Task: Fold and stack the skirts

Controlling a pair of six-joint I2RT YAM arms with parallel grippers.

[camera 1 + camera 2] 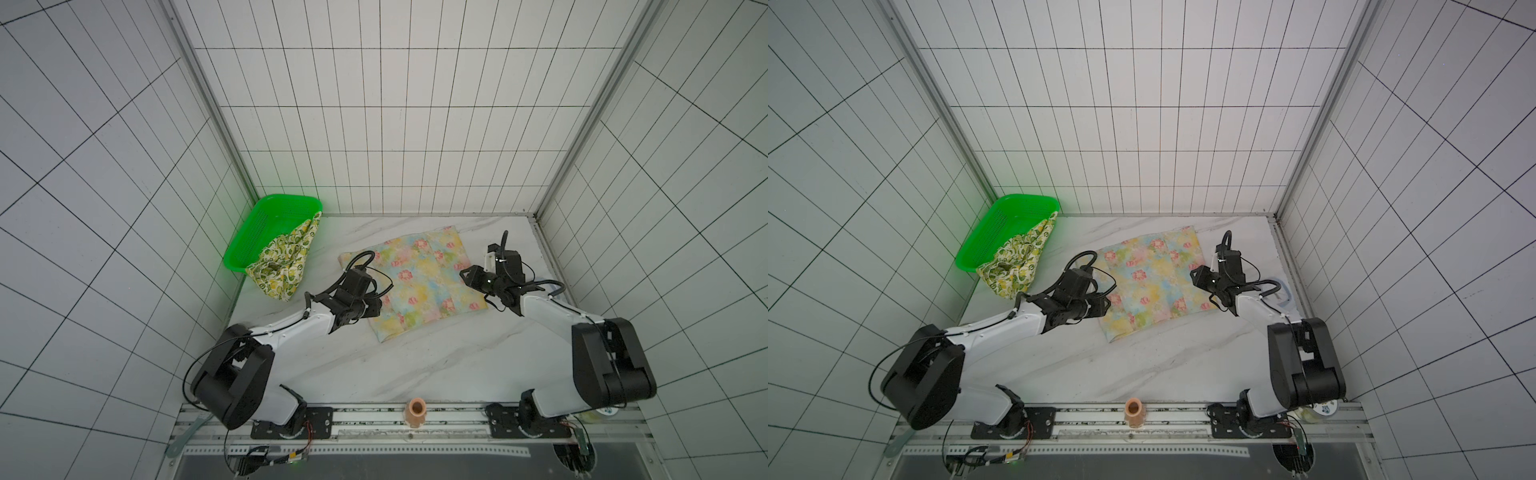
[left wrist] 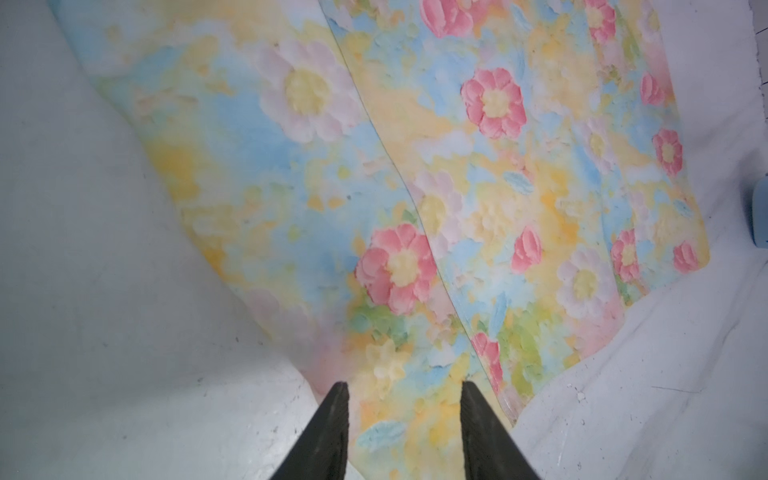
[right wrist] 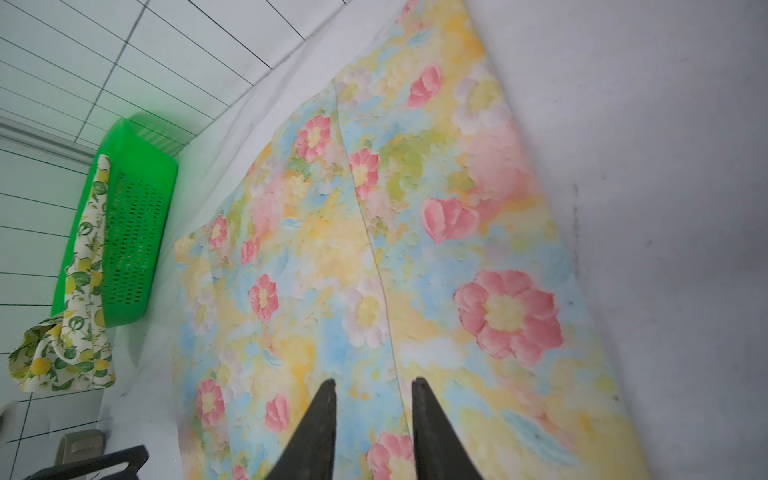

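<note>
The floral skirt (image 1: 415,282) lies flat at the middle of the bench (image 1: 436,365), with the left hand (image 2: 405,384) and the right hand (image 3: 374,380) both spread and empty above its opposite edges, apparently placed for the next fold, while the lemon skirt (image 1: 282,266) hangs over the green basket (image 1: 291,199) rim, not yet folded.

A robot test cell in a lab: white grid-lined walls (image 1: 374,124) box in a marble-look tabletop (image 1: 353,365), with a left arm (image 1: 291,328) and right arm (image 1: 552,311) bolted to a metal rail (image 1: 365,419) at 6 o'clock.
</note>
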